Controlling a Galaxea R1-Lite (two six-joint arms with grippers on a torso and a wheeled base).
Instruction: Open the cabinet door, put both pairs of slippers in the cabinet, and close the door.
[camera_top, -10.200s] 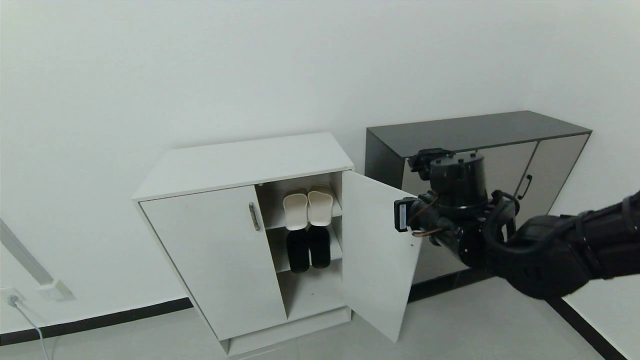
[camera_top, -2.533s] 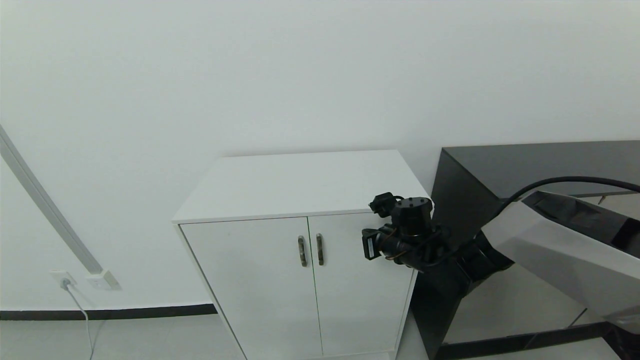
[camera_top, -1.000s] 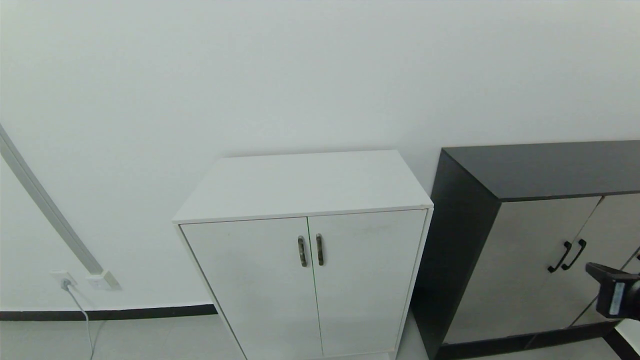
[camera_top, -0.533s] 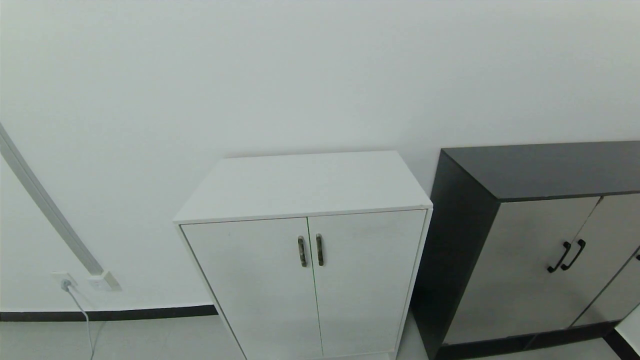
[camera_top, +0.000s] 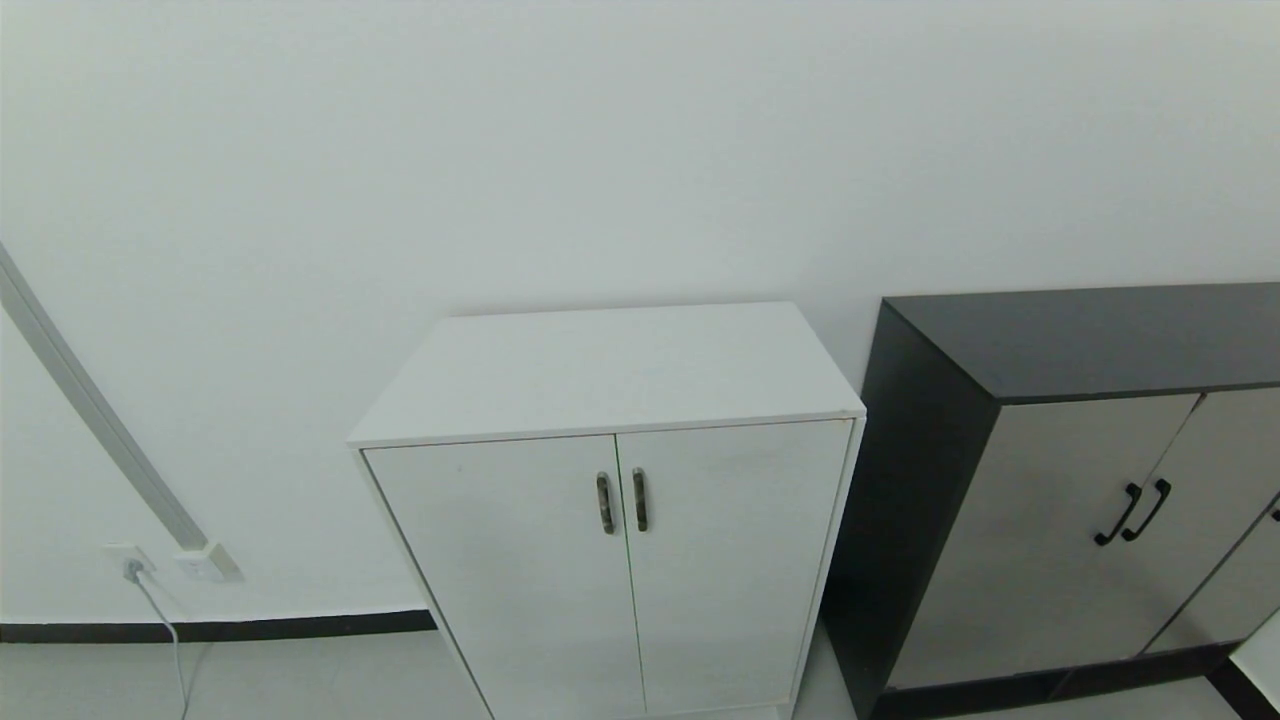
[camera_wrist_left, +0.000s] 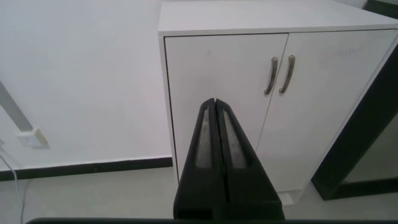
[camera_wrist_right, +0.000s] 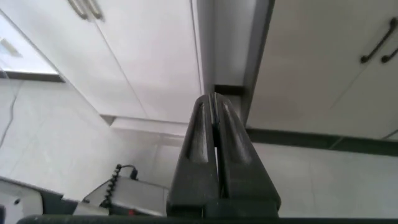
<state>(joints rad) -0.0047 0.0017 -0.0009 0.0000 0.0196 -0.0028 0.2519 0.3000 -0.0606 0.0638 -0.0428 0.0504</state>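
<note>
White cabinet (camera_top: 610, 370) — doors (camera_top: 730, 550) closed | left gripper (camera_wrist_left: 216, 107), right gripper (camera_wrist_right: 215, 102) (jaws together)

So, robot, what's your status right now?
Left gripper shut, empty. Right gripper shut, empty. White two-door wooden cabinet fully closed. Black cabinet with grey doors beside it.

A white wooden two-door cabinet (camera_top: 610, 375) stands at the lower centre of the frame, its back against the plain white wall (camera_top: 600, 150). Its doors are shut, with a pair of upright metal bar handles (camera_top: 620, 500) side by side at the seam between them. Just beside it on the right stands a wider black-topped cabinet with grey doors (camera_top: 1050, 350), running off the right edge. At lower left, a white wall socket (camera_top: 122, 558) sits above the black baseboard strip (camera_top: 220, 627), beside the foot of a slanting grey cable duct (camera_top: 90, 410). The left tool (camera_wrist_left: 216, 107) hangs before the white cabinet's left door, apart from it. The right tool (camera_wrist_right: 215, 104) hangs before the gap between the cabinets.
</note>
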